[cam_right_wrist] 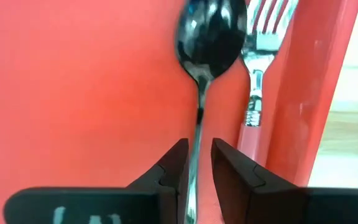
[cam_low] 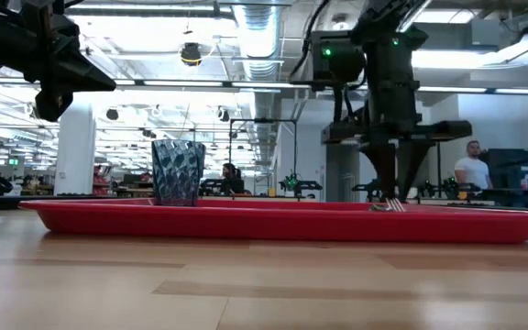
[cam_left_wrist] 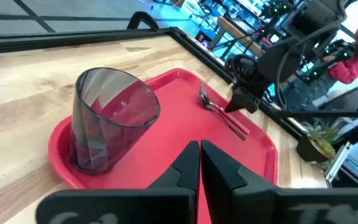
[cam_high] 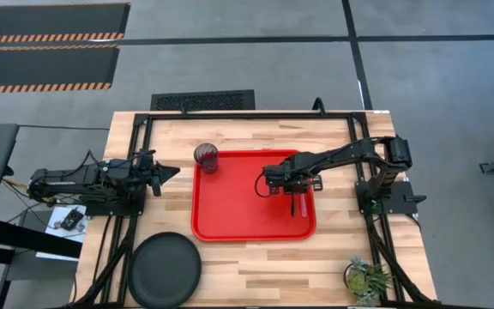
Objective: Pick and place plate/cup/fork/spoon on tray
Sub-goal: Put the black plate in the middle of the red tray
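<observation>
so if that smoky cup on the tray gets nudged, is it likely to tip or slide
The cup stands upright in a corner of the red tray. It is taller than wide, with a narrower base, so a high nudge would probably tip it. It looks thin and see-through, likely light. On smooth plastic, a low push may just slide it.

Open-plan robotics lab: ceiling ducts (cam_low: 255, 27), workstations behind.

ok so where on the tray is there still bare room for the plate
The tray is bare across its middle and near-left part, between the cup in its far-left corner and the right gripper. Its right edge is crowded: spoon and fork lie side by side there. The plate sits on the table.
</observation>
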Available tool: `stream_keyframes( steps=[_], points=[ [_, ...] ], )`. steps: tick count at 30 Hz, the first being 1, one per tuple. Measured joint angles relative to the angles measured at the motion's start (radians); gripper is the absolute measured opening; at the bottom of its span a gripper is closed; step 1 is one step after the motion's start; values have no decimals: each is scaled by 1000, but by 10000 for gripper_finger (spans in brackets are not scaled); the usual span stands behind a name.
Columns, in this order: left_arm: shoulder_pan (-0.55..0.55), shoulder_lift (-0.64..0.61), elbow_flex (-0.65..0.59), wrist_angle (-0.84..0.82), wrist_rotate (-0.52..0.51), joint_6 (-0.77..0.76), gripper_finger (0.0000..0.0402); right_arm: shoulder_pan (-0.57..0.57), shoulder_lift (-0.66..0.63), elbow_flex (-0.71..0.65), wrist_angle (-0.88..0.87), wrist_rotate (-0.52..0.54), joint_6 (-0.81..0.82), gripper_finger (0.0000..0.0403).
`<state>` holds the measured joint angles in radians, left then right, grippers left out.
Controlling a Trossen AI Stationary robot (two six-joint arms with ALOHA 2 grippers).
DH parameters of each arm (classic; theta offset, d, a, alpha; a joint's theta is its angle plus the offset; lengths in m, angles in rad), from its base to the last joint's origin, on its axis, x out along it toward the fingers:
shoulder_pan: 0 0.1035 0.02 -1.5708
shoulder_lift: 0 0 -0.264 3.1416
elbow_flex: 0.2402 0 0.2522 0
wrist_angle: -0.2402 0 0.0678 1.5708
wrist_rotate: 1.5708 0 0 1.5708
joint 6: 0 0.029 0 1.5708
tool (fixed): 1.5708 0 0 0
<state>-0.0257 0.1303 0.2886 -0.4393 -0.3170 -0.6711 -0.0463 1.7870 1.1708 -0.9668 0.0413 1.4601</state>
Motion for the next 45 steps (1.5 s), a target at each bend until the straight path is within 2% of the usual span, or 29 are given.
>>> stream_keyframes(
  steps=[5,14,19,23,27,29,32,35,39,45],
  points=[
    [0,0,0,0,52,3,0,6,0,41,21,28,-60,81],
    [0,0,0,-7,125,14,0,11,0,47,264,68,-289,8],
    [0,0,0,-37,157,19,0,19,0,47,372,98,-325,17],
    [0,0,0,-84,216,14,0,40,0,47,536,118,-427,8],
    [0,0,0,-94,295,-4,0,84,-2,35,800,126,-592,8],
    [-1,1,0,-95,315,-5,0,104,-3,12,923,119,-621,8],
    [-3,1,0,-95,301,7,0,117,-9,-42,1060,33,-629,4],
    [-3,21,0,-98,270,17,0,117,-55,-88,1116,-52,-663,5],
    [-4,82,0,-104,225,38,0,97,-171,-160,1101,-121,-798,3],
    [-5,238,0,-95,147,76,0,42,-387,-281,1072,-145,-1000,7]
  ],
)
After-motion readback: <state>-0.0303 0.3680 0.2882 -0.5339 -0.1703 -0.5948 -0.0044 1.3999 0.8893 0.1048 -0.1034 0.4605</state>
